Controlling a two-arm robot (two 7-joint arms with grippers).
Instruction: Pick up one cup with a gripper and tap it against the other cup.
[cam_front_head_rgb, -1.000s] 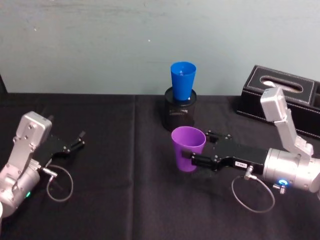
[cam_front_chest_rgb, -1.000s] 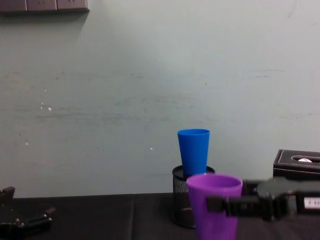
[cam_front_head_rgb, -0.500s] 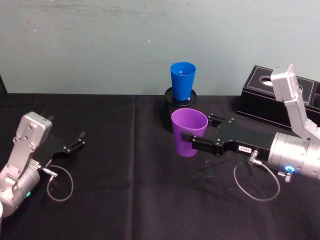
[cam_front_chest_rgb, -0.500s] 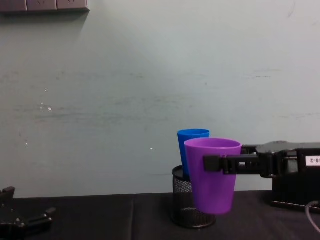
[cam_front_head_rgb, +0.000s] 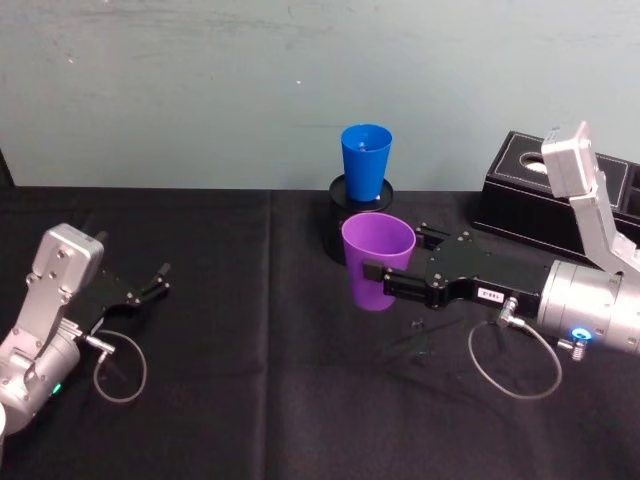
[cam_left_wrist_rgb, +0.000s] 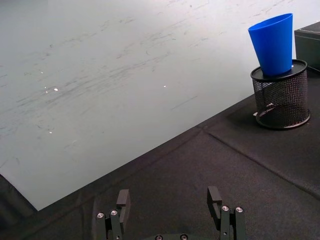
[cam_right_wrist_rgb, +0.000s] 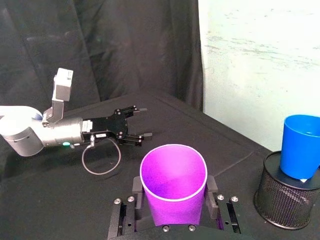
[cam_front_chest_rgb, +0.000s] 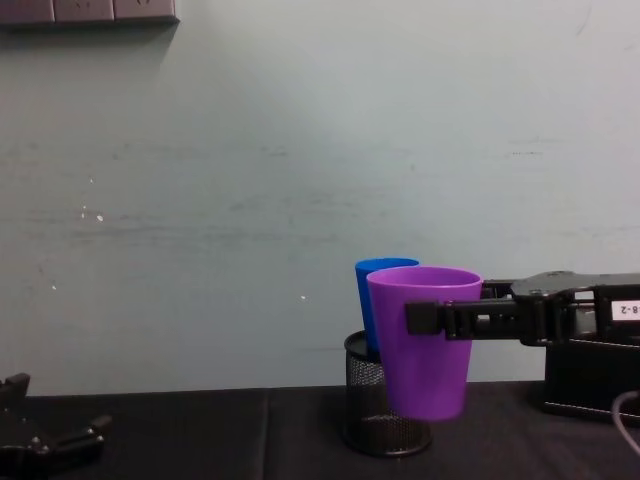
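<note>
We see a pale wall (cam_front_head_rgb: 200, 90) and a black-draped desk (cam_front_head_rgb: 250, 350). The left tool (cam_front_head_rgb: 158, 281) lies parked, jaws apart. The right tool (cam_front_head_rgb: 376, 282) clamps the smooth purple cup (cam_front_head_rgb: 377, 258) above the desk, just before the blue cup (cam_front_head_rgb: 365, 160) in its mesh holder (cam_front_head_rgb: 357, 228).

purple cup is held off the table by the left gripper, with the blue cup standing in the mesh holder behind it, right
Not the left: the head view shows the right gripper shut on the purple cup, while the left gripper sits open to the left. The rest holds: the cup is off the table, and the blue cup stands in the mesh holder behind it.
</note>
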